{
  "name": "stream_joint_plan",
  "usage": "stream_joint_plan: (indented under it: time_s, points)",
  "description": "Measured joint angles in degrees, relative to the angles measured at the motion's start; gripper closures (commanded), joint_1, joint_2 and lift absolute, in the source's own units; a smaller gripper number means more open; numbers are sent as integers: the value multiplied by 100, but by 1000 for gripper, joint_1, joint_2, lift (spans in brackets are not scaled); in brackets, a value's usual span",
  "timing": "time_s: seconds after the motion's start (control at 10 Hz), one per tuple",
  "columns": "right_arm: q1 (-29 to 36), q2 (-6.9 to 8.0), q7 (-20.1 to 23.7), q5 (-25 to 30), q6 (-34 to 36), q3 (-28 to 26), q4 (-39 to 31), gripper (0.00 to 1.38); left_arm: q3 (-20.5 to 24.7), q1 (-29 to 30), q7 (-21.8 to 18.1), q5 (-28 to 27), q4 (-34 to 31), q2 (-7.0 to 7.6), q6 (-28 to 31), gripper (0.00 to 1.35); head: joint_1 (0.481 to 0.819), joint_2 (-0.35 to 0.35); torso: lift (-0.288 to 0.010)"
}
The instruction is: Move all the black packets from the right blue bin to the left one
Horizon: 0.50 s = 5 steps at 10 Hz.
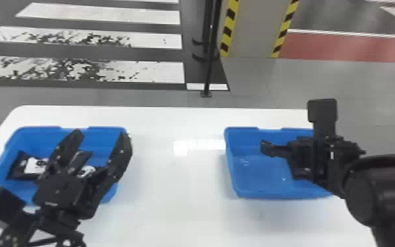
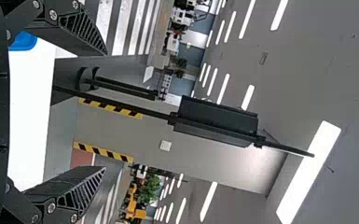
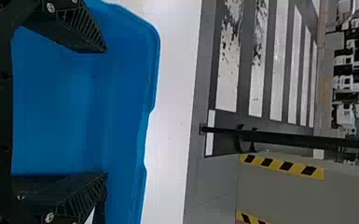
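I have my left gripper at the lower left of the head view, over the left blue bin, and its fingers stand wide apart, one at the upper left and one at the lower left of the left wrist view. Inside that bin I can make out at least two black packets: one with a white label against the bin's left side, the other with a rounded white patch, partly hidden behind the gripper. I can't tell how many more are under it. My right gripper is at the right of the head view, over the right blue bin, whose blue floor shows beside it. In the right wrist view its fingers are spread wide too, and at the lower left a bit of something white shows by the lower finger; I can't tell what it is. Both bins sit on the white counter, well apart. A black pole and a column with yellow and black stripes stand at the top of the head view.
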Motion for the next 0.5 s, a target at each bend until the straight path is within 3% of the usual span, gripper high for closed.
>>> stream_joint_plan:
  time_s: [0.5]
  points:
    - [-216, 86, -952, 220, 278, -24, 680, 88, -11, 27, 0, 9, 0, 4, -170, 173, 695, -212, -140]
